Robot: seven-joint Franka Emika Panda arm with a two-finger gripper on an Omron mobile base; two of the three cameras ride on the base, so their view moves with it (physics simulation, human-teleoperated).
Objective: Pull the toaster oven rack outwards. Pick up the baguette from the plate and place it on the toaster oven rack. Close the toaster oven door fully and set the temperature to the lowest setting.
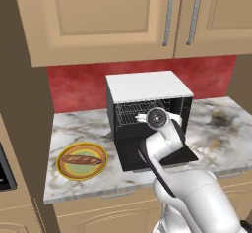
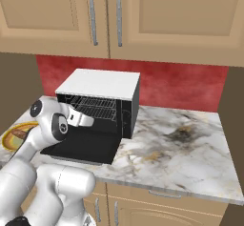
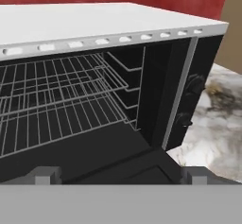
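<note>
Rack (image 3: 61,100) first: it sits inside the oven (image 1: 142,87), a thin grey wire grid running the width of the cavity, with its front edge inside the opening and not yet drawn out. You can expect it to be stiff and light, and it should slide on its side guides, but the bars are slender and smooth, so a loose pinch may slip. Take it at the front crossbar, near the middle, and pull straight toward you; a hold off to 1 side would likely skew it and jam it in the guides.

Your gripper (image 3: 120,175) faces the open cavity from just in front, above the door (image 2: 83,146), which lies folded down flat toward you. Its 2 fingertips (image 3: 45,175) stand wide apart with nothing between them and touch nothing. In the right base view the hand (image 2: 78,119) hangs over the door, near the rack's front edge.

To the right of the cavity runs the narrow control strip (image 3: 189,100) with 2 dark knobs, too dim to read.

Left of the oven on the marble counter (image 1: 221,138), well apart from it, the plate (image 1: 62,170) holds the baguette (image 1: 82,160), lying across the middle. You should find that loaf light and fairly firm with a rough crust, probably easy to grip across its middle, though a hard squeeze could crush it.
</note>
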